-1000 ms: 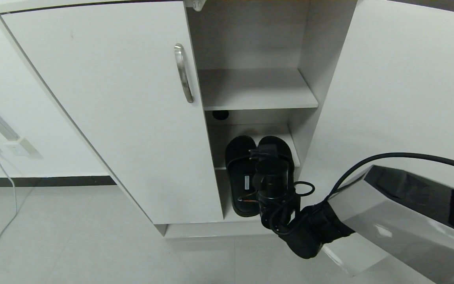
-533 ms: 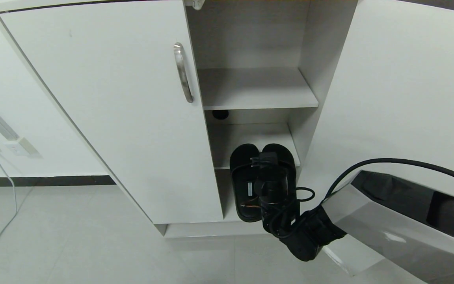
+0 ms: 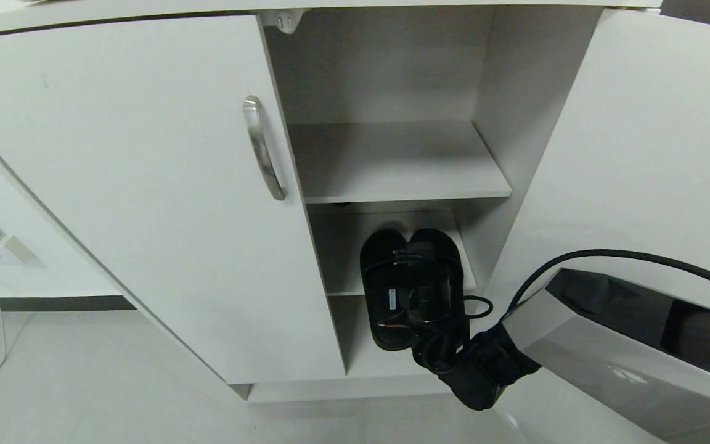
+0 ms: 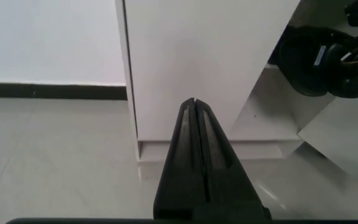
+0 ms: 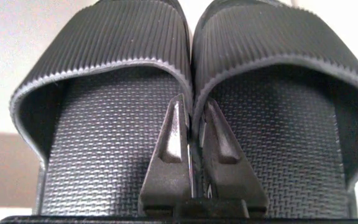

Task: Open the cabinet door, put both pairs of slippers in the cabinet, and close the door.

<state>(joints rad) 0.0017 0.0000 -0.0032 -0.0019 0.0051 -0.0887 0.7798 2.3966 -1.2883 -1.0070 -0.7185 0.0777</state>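
As the right gripper (image 5: 192, 109) pinches the black ribbed rubber slippers (image 5: 104, 124) by their inner edges, they seem light and floppy; left gripper (image 4: 194, 102) closed.

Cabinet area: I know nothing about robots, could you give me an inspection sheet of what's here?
Surface: grey tiled floor.
Job's things: white cabinet, right door open, left door shut; pair of black rubber slippers held at its lower opening.
Clutter: nothing seen.
Grippers: right gripper, fingers shut on the slippers' inner edges; left gripper shut, empty, above the floor.
Cables: black cable on right arm; grey cord at left wall.
Surroundings: white wall, socket, dark skirting.
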